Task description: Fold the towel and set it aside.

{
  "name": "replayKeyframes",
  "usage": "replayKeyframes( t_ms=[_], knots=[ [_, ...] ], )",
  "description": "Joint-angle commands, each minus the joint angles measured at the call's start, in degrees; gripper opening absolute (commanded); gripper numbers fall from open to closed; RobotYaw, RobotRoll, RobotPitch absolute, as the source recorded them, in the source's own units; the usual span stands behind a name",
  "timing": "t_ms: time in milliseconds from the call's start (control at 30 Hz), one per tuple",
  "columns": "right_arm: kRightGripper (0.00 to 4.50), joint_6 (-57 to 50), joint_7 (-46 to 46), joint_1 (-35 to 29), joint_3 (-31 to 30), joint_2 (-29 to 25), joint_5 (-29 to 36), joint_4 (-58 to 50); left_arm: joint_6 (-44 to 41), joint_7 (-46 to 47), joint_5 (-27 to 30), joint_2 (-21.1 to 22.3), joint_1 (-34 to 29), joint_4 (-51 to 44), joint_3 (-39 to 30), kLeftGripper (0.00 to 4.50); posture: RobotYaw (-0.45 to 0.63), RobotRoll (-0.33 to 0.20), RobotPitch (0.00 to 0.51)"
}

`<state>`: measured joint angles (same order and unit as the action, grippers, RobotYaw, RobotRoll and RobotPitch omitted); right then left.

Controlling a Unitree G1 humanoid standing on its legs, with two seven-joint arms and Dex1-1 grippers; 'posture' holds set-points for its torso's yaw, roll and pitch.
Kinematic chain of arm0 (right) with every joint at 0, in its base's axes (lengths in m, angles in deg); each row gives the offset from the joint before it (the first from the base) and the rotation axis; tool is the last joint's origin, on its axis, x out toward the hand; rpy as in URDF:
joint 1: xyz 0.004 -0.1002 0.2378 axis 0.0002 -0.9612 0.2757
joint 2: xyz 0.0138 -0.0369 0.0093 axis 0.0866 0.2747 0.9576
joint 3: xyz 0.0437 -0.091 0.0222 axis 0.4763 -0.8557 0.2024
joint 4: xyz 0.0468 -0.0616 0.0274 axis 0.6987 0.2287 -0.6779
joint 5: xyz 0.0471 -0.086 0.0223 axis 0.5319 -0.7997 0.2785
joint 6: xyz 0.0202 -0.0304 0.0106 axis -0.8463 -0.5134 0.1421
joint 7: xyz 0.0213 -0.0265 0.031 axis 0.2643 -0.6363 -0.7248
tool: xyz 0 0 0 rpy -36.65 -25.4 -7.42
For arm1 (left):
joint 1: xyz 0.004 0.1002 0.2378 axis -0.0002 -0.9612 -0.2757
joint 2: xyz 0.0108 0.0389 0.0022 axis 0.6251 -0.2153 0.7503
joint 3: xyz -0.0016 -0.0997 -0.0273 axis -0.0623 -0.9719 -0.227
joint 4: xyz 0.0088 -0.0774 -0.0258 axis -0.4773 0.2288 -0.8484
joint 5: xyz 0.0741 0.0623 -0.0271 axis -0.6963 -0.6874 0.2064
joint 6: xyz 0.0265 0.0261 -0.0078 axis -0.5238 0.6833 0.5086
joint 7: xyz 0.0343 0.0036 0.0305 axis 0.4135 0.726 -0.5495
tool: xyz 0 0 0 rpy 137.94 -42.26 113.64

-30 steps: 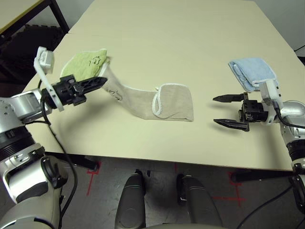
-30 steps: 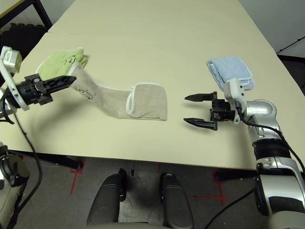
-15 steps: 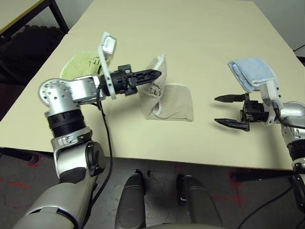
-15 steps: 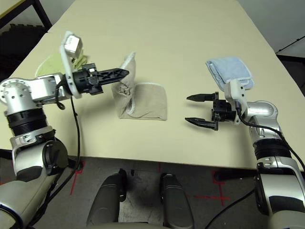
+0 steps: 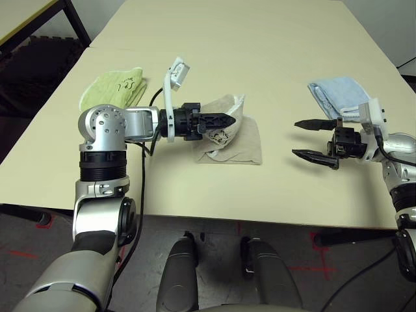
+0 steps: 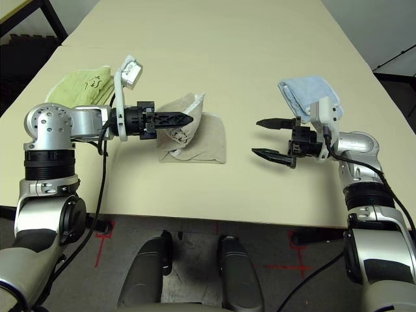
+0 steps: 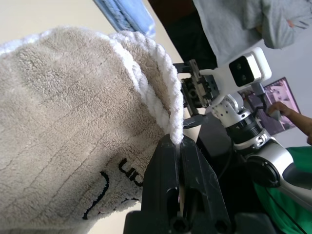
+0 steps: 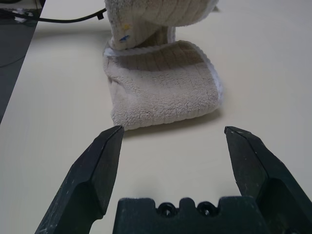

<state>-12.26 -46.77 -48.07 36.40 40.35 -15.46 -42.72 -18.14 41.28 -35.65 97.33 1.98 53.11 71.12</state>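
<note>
1. The left jaws are clamped on the white corded edge of the beige terry cloth towel, holding that flap raised above the towel's lower layer.
2. The lower layer lies flat on the cream counter, directly beneath the left jaws.
3. The right jaws stand wide apart, empty, pointing toward the towel and well apart from it.
</note>
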Motion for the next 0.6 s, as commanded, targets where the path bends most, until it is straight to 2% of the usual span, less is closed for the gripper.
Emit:
replayKeyframes(
  t_ms=[33,267,600],
  knots=[
    [4.5,0.12,-0.36,-0.09,0.55,-0.13,-0.11,0.31,0.6,-0.52,-1.14,-1.46,0.81,0.52,1.45,0.03,0.05,0.0,0.164],
    [4.5,0.4,-0.24,-0.35,0.44,-0.21,-0.44,0.11,2.36,-0.3,-3.7,-3.88,-0.06,1.06,3.29,0.03,0.05,0.0,0.165],
    [4.5,0.88,-0.28,0.01,0.06,0.07,-0.99,0.42,0.9,-2.3,-3.48,-5.05,0.01,-0.22,5.36,0.03,0.05,0.0,0.168]
  ],
)
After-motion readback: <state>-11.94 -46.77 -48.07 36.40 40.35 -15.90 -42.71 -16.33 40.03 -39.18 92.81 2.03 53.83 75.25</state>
